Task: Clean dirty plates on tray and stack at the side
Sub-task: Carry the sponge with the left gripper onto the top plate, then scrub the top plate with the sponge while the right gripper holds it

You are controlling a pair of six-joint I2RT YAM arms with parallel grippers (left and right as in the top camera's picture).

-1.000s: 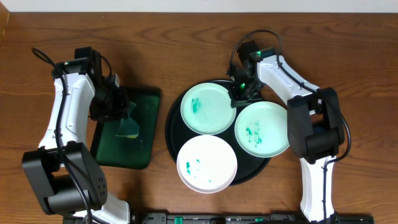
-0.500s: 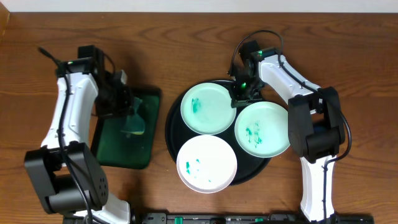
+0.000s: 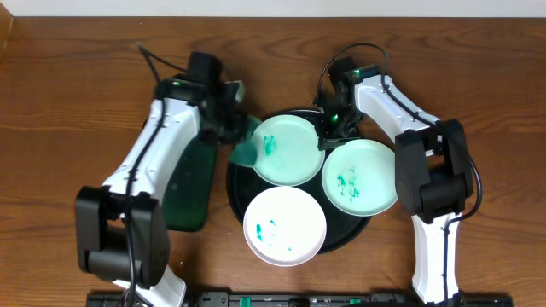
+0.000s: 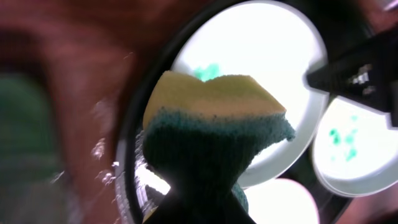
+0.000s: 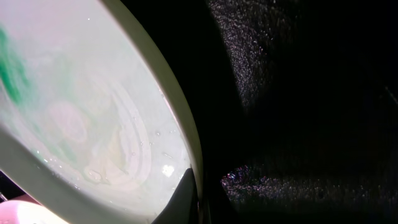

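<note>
Across the tabletop (image 3: 51,85) my left arm has swung away from the green tray (image 3: 183,196) to the black tray (image 3: 234,183). All three plates (image 3: 283,223) lie on it smeared with teal, none yet stacked at the side. The sponge (image 4: 211,124) now hangs over the left rim of the back plate (image 3: 290,152), pinched fast in my left end effector (image 3: 235,136), so I judge scrubbing is about to begin; my right end effector (image 3: 333,132) has stayed at that plate's right rim, one finger against the edge, though I cannot tell whether it grips
</note>
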